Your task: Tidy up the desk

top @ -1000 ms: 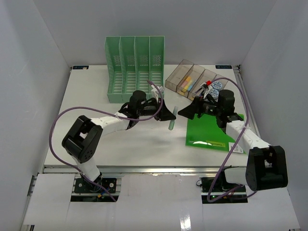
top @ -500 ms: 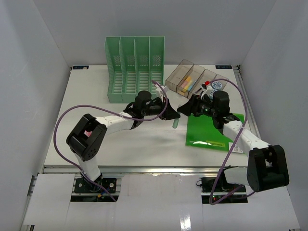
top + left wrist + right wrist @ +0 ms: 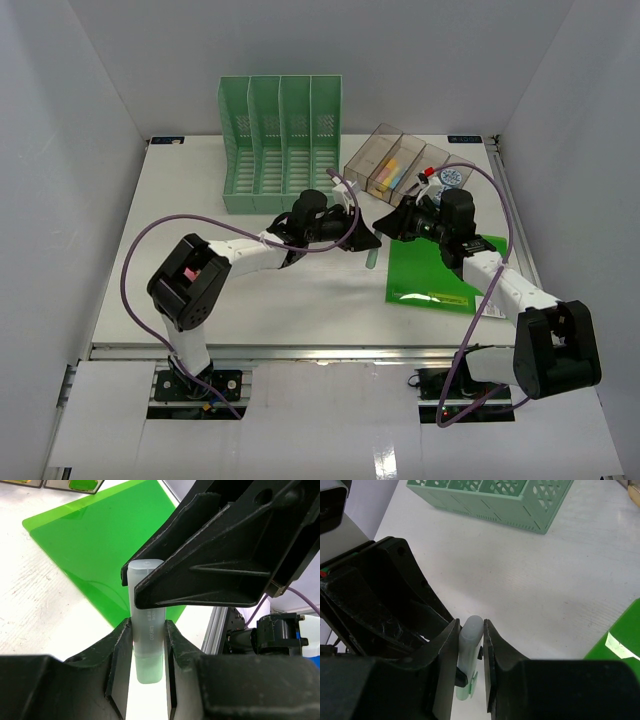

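A: Changed: right gripper [image 3: 470, 632] has closed onto pale tube [image 3: 147, 625], upper end.
B: Left gripper [image 3: 146, 652]?
A: Clamped on same tube, lower down. Desk [image 3: 300, 300] lies beneath both sets of fingers [image 3: 117, 662].

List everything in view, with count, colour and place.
desk: 1, white, under everything.
file rack: 1, pale green, four slots, far edge, left of centre.
organizer: 1, clear, several compartments, far right.
organizer contents: count unclear, yellow and pinkish, in the middle compartments.
small items: too blurred to count, blue-white and red, at the organizer's right end.
sheet: 1, bright green, flat on the desk, right side.
marker: 1, pale green, mid-desk, upright between both grippers.
cables: 2, purple, one looping along each arm.
left gripper: 1, black, clamped on the marker's lower part.
right gripper: 1, black, closed around the marker's top end.
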{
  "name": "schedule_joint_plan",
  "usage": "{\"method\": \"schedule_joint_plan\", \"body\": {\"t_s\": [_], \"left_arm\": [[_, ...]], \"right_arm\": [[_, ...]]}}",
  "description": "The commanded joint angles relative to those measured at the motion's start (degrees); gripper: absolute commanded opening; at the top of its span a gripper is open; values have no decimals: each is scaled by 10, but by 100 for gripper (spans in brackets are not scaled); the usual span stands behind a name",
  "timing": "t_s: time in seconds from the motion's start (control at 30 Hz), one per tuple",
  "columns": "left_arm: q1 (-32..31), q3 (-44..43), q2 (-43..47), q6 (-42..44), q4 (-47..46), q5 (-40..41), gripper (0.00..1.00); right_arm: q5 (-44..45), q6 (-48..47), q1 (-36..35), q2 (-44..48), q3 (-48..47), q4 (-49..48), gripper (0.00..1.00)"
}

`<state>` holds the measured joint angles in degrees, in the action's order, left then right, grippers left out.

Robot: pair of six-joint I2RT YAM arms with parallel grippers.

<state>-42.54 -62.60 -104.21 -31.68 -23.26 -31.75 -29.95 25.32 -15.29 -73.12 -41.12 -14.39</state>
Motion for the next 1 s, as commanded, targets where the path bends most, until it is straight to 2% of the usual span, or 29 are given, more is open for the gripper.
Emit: {"method": "schedule_joint_plan", "body": {"t_s": [0.0,0.07,0.13,0.27,0.33,0.53,0.6,0.83,0.97], "left_arm": [[-4,-31,5,-2,-16,3,20],[-4,-31,5,-5,-13,3,30],[-4,-28,12,-4,-10,4,54],[-4,-12,44,24,2,19,73],[-3,0,72,38,17,29,80],[-1,50,169,112,109,97,82],[0,79,206,130,144,122,82],[3,147,363,205,299,222,85],[6,189,448,221,332,271,93]], "right_arm": [[8,-16,2,3,-13,-13,8],[5,-19,3,5,-14,-15,8],[6,-26,6,9,-19,-15,8],[20,-53,10,11,-31,-11,8],[29,-64,12,4,-45,-5,8],[62,-91,38,-60,-126,7,8],[88,-95,59,-106,-167,9,8],[160,-53,95,-304,-405,20,8],[185,-27,96,-402,-539,46,8]]}}
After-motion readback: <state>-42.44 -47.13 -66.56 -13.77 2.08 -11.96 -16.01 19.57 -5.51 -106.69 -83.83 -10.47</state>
